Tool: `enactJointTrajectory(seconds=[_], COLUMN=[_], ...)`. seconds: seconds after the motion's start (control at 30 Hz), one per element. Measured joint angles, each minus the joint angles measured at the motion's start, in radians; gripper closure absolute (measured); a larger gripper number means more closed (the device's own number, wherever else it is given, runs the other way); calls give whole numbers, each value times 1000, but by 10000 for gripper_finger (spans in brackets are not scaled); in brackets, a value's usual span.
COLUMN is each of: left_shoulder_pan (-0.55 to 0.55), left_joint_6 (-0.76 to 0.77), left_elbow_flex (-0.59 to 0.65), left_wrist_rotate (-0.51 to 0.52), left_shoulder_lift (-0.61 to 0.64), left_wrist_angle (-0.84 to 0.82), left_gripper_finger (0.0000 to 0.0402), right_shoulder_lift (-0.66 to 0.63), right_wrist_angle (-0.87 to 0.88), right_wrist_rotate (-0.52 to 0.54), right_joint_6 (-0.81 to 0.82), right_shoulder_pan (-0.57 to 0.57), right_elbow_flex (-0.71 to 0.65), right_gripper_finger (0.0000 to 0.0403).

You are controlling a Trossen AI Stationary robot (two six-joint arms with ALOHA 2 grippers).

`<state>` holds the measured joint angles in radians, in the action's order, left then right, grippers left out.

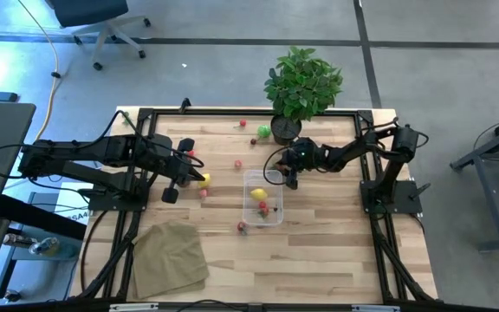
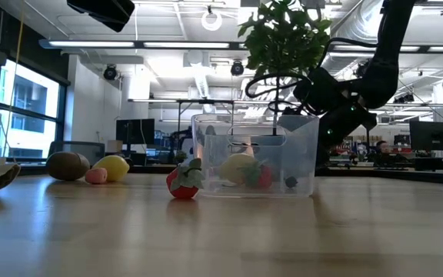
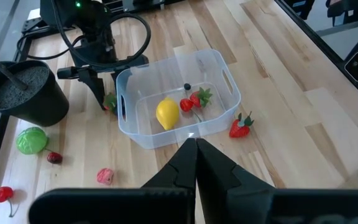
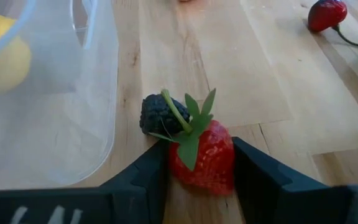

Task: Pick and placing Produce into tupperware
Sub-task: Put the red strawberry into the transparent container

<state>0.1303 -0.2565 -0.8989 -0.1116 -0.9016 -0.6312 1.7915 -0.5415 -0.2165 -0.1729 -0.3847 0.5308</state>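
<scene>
Closing in on a strawberry (image 4: 202, 158), the right gripper (image 4: 199, 163) sits low on the wood just beside the tupperware (image 1: 263, 198), on its plant-ward side. In the right wrist view the berry lies between the two dark fingers, both touching or nearly touching its flanks, so I'd call it pinching the fruit, tho whether the squeeze is firm yet I can't tell. A small black berry (image 4: 156, 114) lies against the strawberry's leafy top, w/ the clear wall right next to it.

To do this bit well, imo: finish the squeeze square on the red body, not the green leaves, lift straight up so the dark berry isn't dragged along, clear the rim, then drop inside. The tub is light, so bumping its wall could shove it.

Inside the tupperware already: a lemon (image 3: 167, 113) and a couple of small red pieces. Another strawberry (image 3: 240, 126) lies just outside it on the near side.

The left gripper (image 3: 196, 151) hangs pressed together, holding nothing, over the table's left part, near a yellow fruit (image 1: 204, 178).

Surface is pale wood planks; a tan cloth (image 1: 171, 256) lies at the front left, a potted plant (image 1: 301, 85) at the back edge. Beyond: grey concrete floor, an office chair (image 1: 102, 26), desks & monitors under strip lights
</scene>
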Motion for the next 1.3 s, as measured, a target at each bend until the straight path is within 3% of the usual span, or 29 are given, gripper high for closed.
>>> enactJointTrajectory(seconds=[0.4, 0.63, 1.03, 1.3], left_shoulder_pan=[0, 0, 0, 0], left_joint_6=[0, 0, 0, 0], left_elbow_flex=[0, 0, 0, 0], left_wrist_rotate=[0, 0, 0, 0], left_shoulder_lift=[0, 0, 0, 0], left_wrist_angle=[0, 0, 0, 0], left_gripper_finger=[401, 401, 401, 401], right_shoulder_lift=[-39, -149, -458, -736], right_wrist_angle=[27, 170, 355, 380], right_wrist_rotate=[54, 218, 284, 177], right_joint_6=[63, 64, 91, 278], right_shoulder_pan=[2, -2, -1, 34], right_elbow_flex=[-3, -5, -4, -3], right_gripper_finger=[267, 267, 267, 267])
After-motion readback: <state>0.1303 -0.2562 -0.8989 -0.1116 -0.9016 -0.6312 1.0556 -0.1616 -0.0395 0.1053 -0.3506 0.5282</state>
